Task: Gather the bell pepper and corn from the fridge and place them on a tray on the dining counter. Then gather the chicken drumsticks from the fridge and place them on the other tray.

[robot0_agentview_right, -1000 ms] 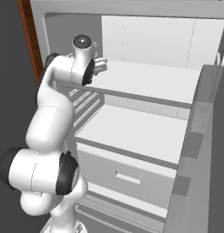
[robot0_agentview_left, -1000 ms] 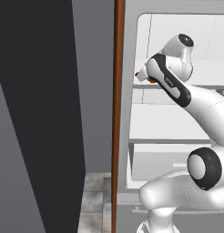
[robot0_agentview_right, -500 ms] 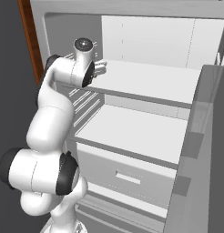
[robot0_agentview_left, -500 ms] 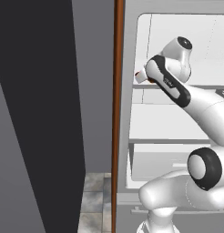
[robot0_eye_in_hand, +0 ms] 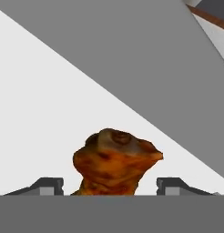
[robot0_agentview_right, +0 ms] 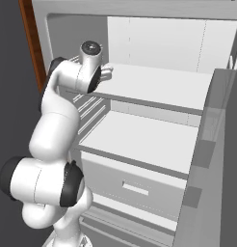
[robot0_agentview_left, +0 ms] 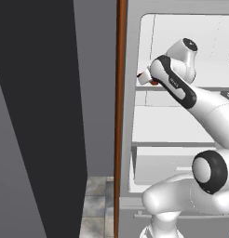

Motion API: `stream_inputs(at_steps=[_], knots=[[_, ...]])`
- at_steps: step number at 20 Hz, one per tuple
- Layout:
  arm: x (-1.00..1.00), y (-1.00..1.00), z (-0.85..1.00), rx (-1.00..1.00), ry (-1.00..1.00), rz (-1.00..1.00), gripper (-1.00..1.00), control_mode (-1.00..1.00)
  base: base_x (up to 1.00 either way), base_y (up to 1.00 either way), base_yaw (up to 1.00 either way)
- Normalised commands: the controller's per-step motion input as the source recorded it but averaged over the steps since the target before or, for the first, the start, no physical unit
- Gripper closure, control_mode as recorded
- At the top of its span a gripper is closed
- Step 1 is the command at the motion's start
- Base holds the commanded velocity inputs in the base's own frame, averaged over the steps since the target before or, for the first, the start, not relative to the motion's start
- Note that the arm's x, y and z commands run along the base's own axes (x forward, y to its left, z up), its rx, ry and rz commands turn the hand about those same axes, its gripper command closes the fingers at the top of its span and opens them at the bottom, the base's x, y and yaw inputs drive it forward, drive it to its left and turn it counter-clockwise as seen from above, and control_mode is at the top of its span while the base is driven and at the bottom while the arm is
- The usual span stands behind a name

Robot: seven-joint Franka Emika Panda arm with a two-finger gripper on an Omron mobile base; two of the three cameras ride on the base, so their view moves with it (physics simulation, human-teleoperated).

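1. The fridge [robot0_agentview_right: 197, 125] stands open in front of the robot, pale grey outside and white within, with flat white shelves and a drawer below them. A reddish-brown wood edge [robot0_agentview_left: 120, 116] runs up just beside its left wall.

2. The white arm reaches up and in over the upper shelf [robot0_agentview_right: 159, 87], bent sharply so the hand points at the left end of that shelf, close to the fridge's side wall.

3. The gripper [robot0_eye_in_hand: 111, 184] sits low over the white shelf. Its two dark finger tips [robot0_eye_in_hand: 45, 185] stand well apart, one on each side of a chicken drumstick, with a clear gap between each tip and the meat. From the hand view the jaws are wide and not pressing on it; whether the tips touch the shelf I cannot tell.

4. The chicken drumstick [robot0_eye_in_hand: 114, 161] lies on the upper shelf between the tips, orange-brown and lumpy, its rounded end towards the fridge wall. From the left base view just a sliver of red-brown [robot0_agentview_left: 154, 82] peeks out under the hand.
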Motion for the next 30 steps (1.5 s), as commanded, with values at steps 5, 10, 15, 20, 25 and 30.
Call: stream_inputs(at_steps=[5,10,15,20,25,30], knots=[[0.04,0.0,-0.02,0.0,0.0,0.02,1.0,-1.0,0.0,0.0,0.0],[-0.22,0.0,0.0,0.0,0.0,0.0,1.0,-1.0,0.0,0.0,0.0],[-0.89,-0.18,0.0,0.0,0.0,-0.06,1.0,-1.0,0.0,0.0,0.0],[-1.0,-0.39,0.11,0.0,-0.01,-0.09,1.0,-1.0,0.0,0.0,0.0],[-1.0,-0.18,0.11,0.0,-0.07,-0.16,1.0,-1.0,0.0,0.0,0.0],[-0.99,-0.08,0.0,0.0,-0.04,-0.24,1.0,-1.0,0.0,0.0,0.0]])
